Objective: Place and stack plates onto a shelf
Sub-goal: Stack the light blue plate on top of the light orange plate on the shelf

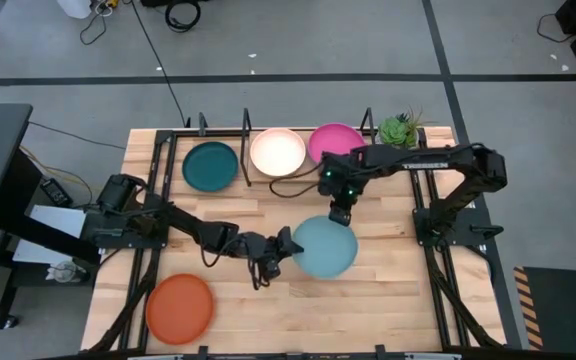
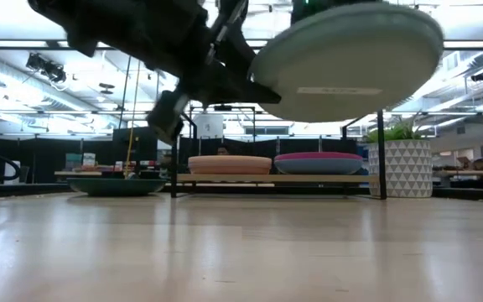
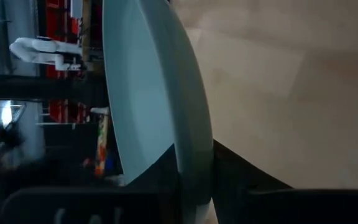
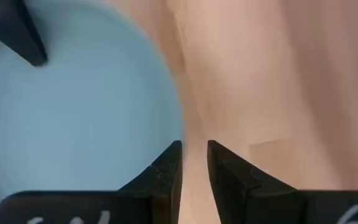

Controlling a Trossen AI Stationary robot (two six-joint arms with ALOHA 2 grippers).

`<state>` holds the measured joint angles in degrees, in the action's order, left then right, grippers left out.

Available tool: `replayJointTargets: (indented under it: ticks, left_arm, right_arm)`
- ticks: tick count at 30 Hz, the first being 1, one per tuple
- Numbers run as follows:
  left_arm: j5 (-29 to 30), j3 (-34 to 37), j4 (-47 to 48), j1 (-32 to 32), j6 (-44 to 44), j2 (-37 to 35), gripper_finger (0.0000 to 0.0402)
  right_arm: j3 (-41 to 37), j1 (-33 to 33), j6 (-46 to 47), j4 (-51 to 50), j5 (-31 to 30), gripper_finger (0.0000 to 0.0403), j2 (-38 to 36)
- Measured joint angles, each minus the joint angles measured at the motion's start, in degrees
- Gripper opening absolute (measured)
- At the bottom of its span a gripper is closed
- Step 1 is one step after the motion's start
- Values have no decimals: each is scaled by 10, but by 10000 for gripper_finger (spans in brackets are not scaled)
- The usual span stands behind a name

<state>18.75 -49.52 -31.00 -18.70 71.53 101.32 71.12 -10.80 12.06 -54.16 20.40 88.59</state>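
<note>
A light teal plate hangs above the middle of the table, and my left gripper is shut on its left edge. In the low view the plate is well clear of the wood. My right gripper hovers over the plate's far edge. Its fingers are slightly open, with nothing between them. The shelf stands along the far side. A dark teal plate lies on the table to the left of it, and a cream plate and a magenta plate lie flat in it. My left gripper pinches the light teal plate's rim on the plate's left side. One finger lies on the upper face and the other lies underneath. The fingers come nearly level from the table's left. The plate is lifted clear, roughly level, bottom down.
An orange plate lies on the table near the front left corner. A green plant in a white patterned pot stands at the shelf's right end. Bare wood lies in front of and to the right of the held plate.
</note>
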Motion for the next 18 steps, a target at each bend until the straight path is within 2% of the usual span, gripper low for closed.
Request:
replayJointTargets:
  ticks: [3,5,8,11,15,18]
  left_arm:
    - [15,0,2,-15,-33,0,62]
    - [47,0,5,-25,-56,0,62]
    - [116,0,15,-29,-83,0,63]
    - [158,0,37,-27,-113,0,63]
    - [163,0,59,-20,-147,0,63]
    - [164,0,61,-15,-169,-1,63]
  right_arm:
    - [39,15,-24,-15,-58,84,-23]
    - [44,34,-57,-4,-95,84,-45]
    - [32,71,-112,34,-143,84,-79]
    - [5,114,-156,90,-174,85,-113]
    - [-30,177,-246,145,-188,85,-140]
    - [-53,220,-284,146,-235,87,-142]
